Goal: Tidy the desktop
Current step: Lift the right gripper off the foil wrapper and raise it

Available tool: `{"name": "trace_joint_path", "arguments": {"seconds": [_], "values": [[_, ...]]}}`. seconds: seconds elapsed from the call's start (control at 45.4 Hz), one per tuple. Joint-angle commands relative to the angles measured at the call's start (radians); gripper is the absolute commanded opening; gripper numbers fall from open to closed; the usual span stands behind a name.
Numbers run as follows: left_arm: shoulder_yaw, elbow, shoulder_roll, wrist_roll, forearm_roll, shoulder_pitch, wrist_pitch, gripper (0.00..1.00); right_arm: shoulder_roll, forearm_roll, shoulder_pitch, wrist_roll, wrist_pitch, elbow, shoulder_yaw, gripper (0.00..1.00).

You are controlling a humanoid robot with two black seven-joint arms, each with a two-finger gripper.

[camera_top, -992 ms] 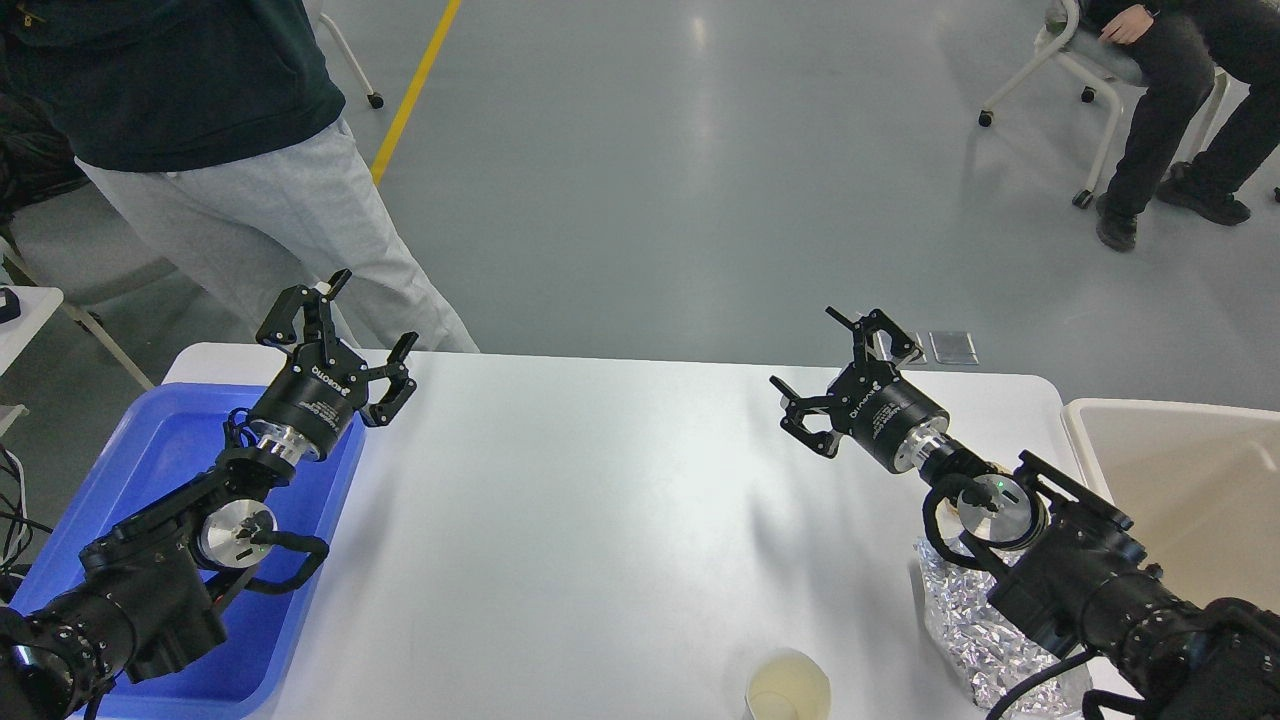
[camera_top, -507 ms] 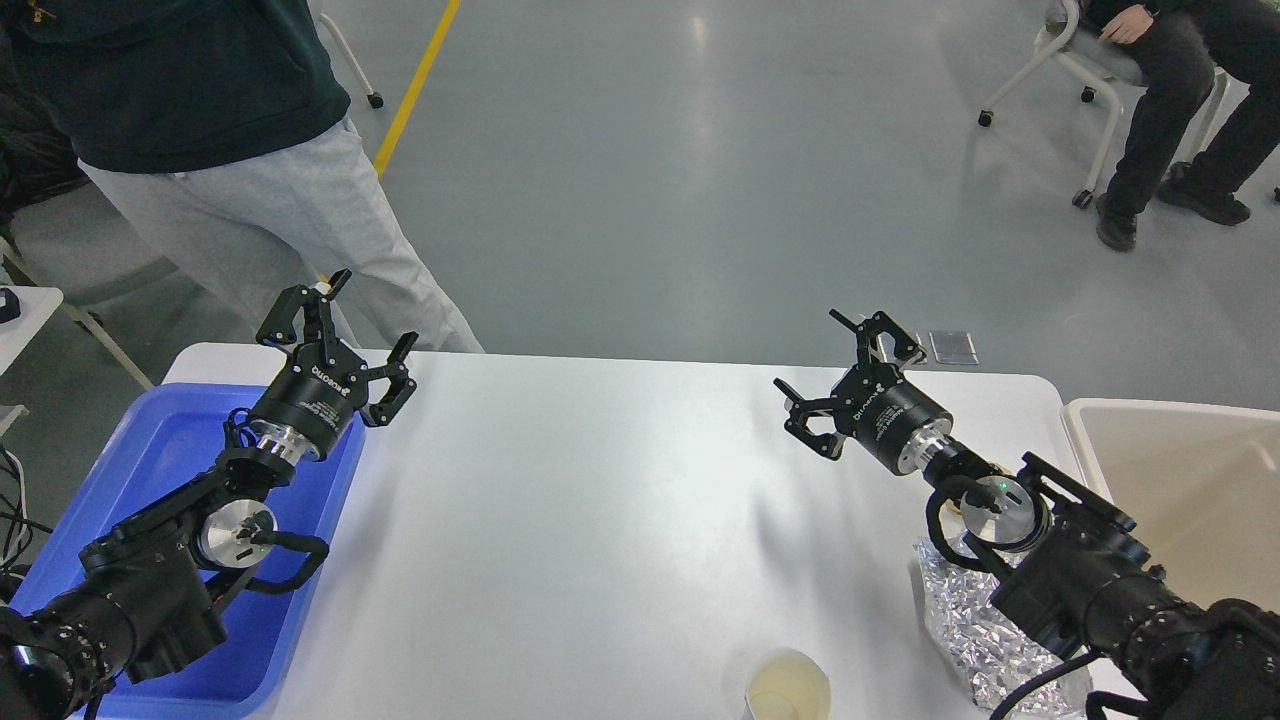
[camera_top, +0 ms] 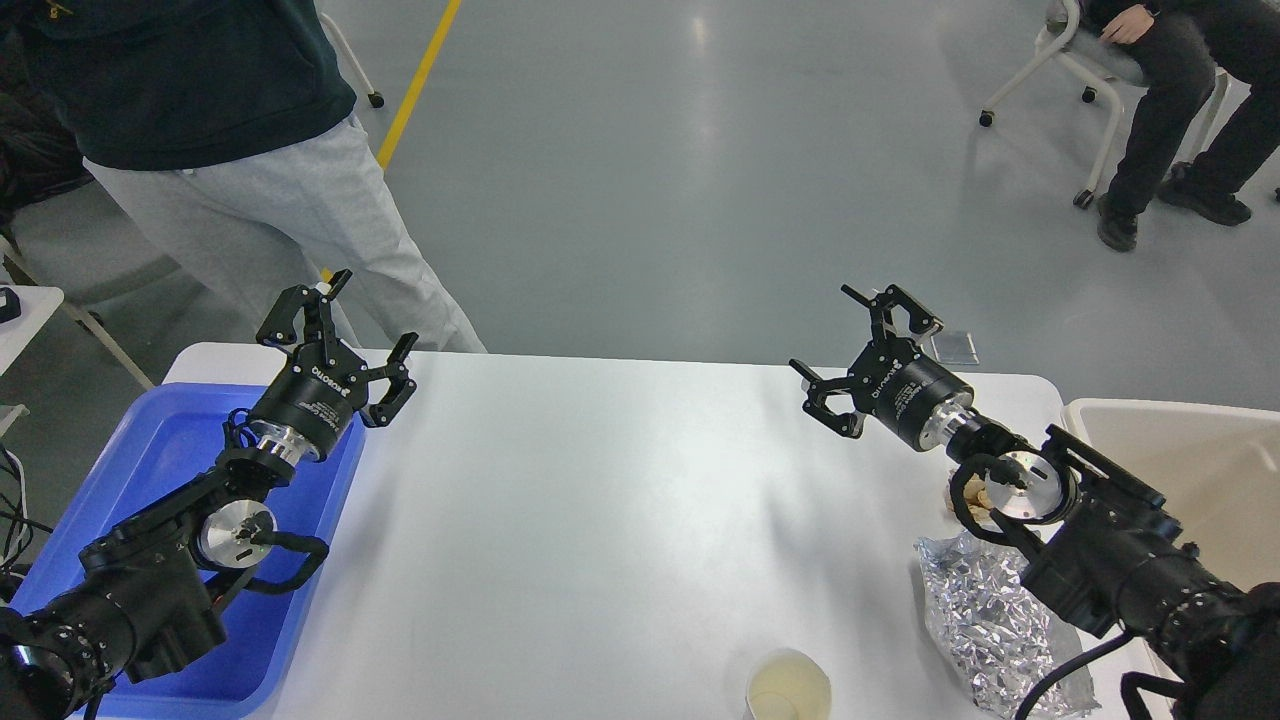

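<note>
The white surface (camera_top: 600, 520) spreads below and between both claws. The left claw (camera_top: 345, 330) hangs spread and empty above its far left corner; the right claw (camera_top: 862, 350), likewise released, hovers over its far right edge.

Plain glossy white across the large smooth rectangular desktop (camera_top: 600, 520). Solid bright blue on the plastic tray (camera_top: 150, 450) at left. Pale beige on the plastic bin (camera_top: 1190, 470) at right. Crinkled, glittering silver on the foil bag (camera_top: 975, 625). Translucent yellowish-cream on the small round cup (camera_top: 788, 688).
</note>
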Motion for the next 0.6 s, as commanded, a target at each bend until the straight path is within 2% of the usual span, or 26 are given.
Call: {"name": "trace_joint_path", "arguments": {"seconds": [0.0,0.287,0.573], "values": [[0.000,0.000,0.000,0.000,0.000,0.000,0.000,1.00,-0.087,-0.025,-0.003,-0.001,-0.035,0.118,-0.023,1.00],[0.000,0.000,0.000,-0.001,0.000,0.000,0.000,1.00,-0.183,-0.028,-0.009,-0.001,-0.072,0.238,-0.085,1.00],[0.000,0.000,0.000,-0.001,-0.001,0.000,0.000,1.00,-0.318,-0.065,-0.118,0.001,-0.173,0.511,-0.092,1.00]]}}
